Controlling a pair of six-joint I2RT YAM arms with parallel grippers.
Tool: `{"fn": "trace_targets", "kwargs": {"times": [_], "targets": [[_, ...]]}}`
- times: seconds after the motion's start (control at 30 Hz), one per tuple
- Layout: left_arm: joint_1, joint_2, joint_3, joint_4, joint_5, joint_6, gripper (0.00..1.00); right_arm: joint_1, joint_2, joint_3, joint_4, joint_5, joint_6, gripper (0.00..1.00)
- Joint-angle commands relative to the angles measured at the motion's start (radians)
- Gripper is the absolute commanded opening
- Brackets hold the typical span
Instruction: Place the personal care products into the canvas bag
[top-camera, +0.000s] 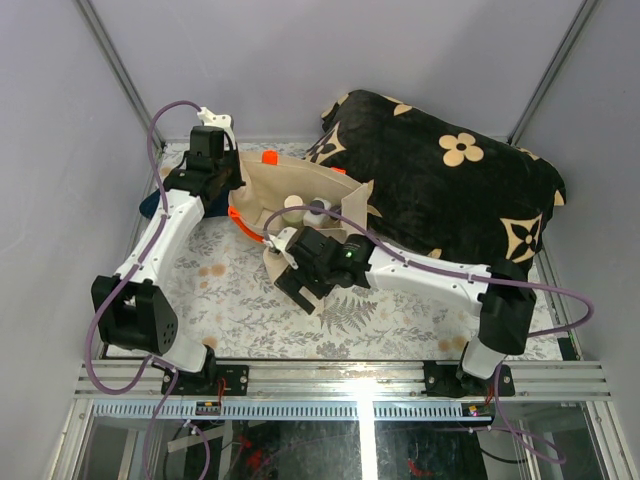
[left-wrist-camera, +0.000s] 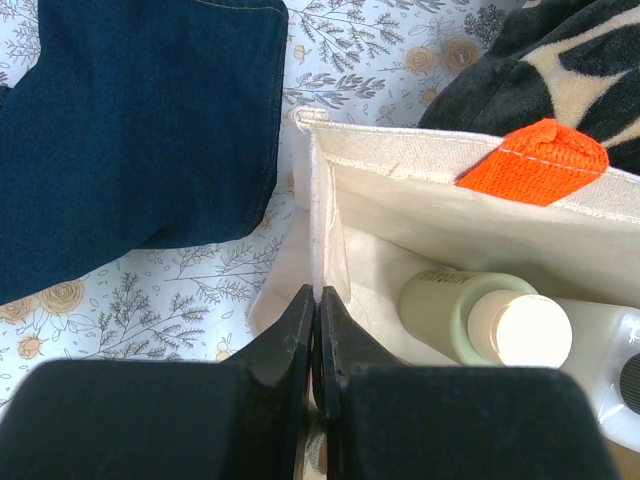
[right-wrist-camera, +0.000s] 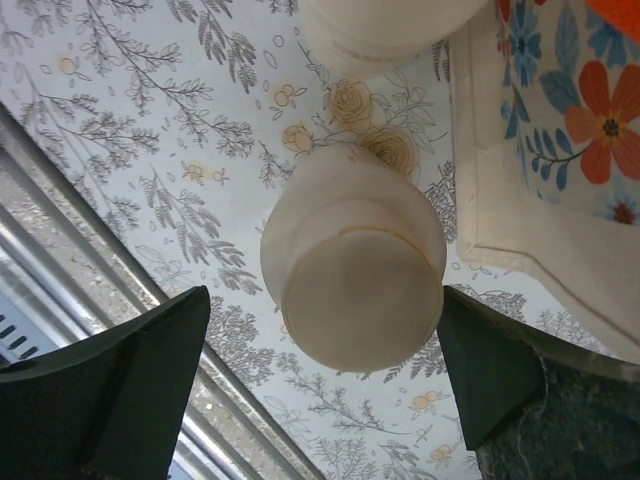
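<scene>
Left claw (left-wrist-camera: 316, 300) is clenching flat on the canvas bag (left-wrist-camera: 400, 215), pinching its rim at a corner seam. Inside the bag, a pale greenish bottle (left-wrist-camera: 450, 310) is standing with its cream cap toward the camera. The small print on its shoulder is too blurred to read. A clear bottle (left-wrist-camera: 615, 375) with a dark cap is touching it, deeper in the bag. An orange handle (left-wrist-camera: 535, 160) is lying on the bag's far rim. Blue denim (left-wrist-camera: 130, 130) is lying just outside the bag's side wall.

Right claw (right-wrist-camera: 322, 300) is standing released in front of the bag's printed face. Its jaws are straddling a cream bottle (right-wrist-camera: 350, 270) with a tan cap, with open room only on the left side. A second cream bottle (right-wrist-camera: 390, 30) is just beyond it. The print (right-wrist-camera: 580, 100) is showing orange and blue flowers and no legible words. A black cushion (top-camera: 440, 180) is pressing against the bag's back on the floral surface (top-camera: 250, 310).
</scene>
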Motion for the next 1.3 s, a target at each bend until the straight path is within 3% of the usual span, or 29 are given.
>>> {"fn": "trace_targets", "kwargs": {"times": [0.0, 0.53, 0.77, 0.9, 1.1, 1.27], "targets": [[-0.001, -0.023, -0.021, 0.038, -0.008, 0.004, 0.00, 0.007, 0.057, 0.049, 0.057, -0.028, -0.035, 1.00], [-0.001, -0.029, -0.026, 0.042, 0.000, 0.002, 0.00, 0.008, 0.162, 0.052, 0.032, 0.006, -0.045, 1.00], [0.000, -0.025, -0.029, 0.044, -0.001, 0.000, 0.00, 0.008, 0.177, 0.051, 0.042, 0.018, -0.039, 0.95], [0.000, -0.026, -0.031, 0.044, -0.001, 0.000, 0.00, 0.007, 0.185, 0.054, 0.042, 0.026, -0.040, 0.81], [0.001, -0.026, -0.030, 0.044, -0.001, -0.001, 0.00, 0.007, 0.163, 0.066, 0.013, 0.050, -0.046, 0.38], [0.000, -0.026, -0.028, 0.043, -0.004, 0.000, 0.00, 0.006, 0.101, 0.039, -0.003, 0.088, -0.044, 0.25]]}}
